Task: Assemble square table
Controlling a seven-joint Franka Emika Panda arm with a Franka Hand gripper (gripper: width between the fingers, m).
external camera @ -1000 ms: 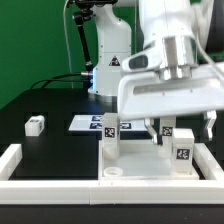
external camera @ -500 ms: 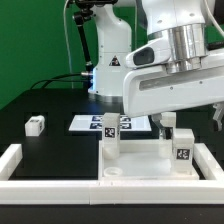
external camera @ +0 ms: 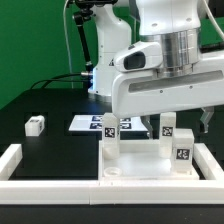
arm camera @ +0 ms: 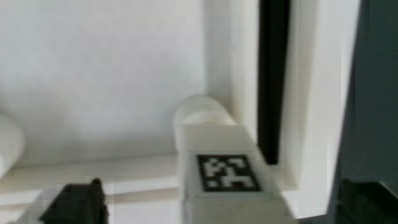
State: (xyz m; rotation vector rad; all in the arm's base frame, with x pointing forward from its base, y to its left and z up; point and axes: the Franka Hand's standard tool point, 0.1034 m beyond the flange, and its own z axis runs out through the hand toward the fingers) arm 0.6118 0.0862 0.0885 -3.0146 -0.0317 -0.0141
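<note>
Turned nearly in place, the hand point(arm camera: 228, 203) hangs spread astride an upright leg point(arm camera: 217, 135) — nothing gripped; grasp likely next.

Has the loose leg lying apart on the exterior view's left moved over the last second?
No. The loose leg sits just as far from the marker board as before.

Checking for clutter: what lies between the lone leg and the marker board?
Only bare black tabletop separates the lone leg from the marker board, per the exterior view.
</note>
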